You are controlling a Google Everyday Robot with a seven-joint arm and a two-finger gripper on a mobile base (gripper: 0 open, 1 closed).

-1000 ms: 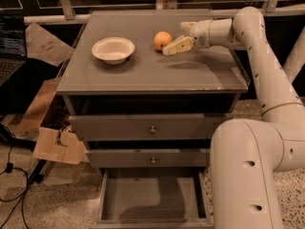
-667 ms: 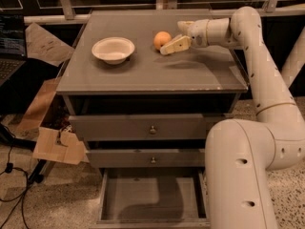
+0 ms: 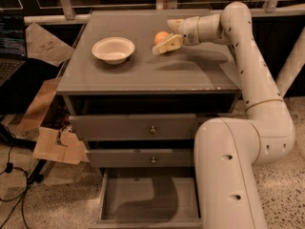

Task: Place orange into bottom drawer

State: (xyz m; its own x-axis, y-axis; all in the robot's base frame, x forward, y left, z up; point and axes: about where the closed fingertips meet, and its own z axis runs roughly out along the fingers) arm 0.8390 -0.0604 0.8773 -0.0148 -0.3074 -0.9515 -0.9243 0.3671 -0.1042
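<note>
Gripper (image 3: 164,35) sits upper centre over the table (image 3: 143,73), fingers spread either side of the orange (image 3: 160,36). Contact is hard to tell, since the near finger (image 3: 166,45) covers the orange's lower edge. Arm (image 3: 248,56) rises on the right and bends left at the top. Bottom drawer (image 3: 143,199) is pulled out, its front cut off by the frame and its right side hidden behind the arm. White bowl (image 3: 113,49) is left of the orange.

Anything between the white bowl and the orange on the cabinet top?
Nothing. In the camera view the cabinet top is bare between the white bowl and the orange. The gripper is at the orange's right side.
</note>
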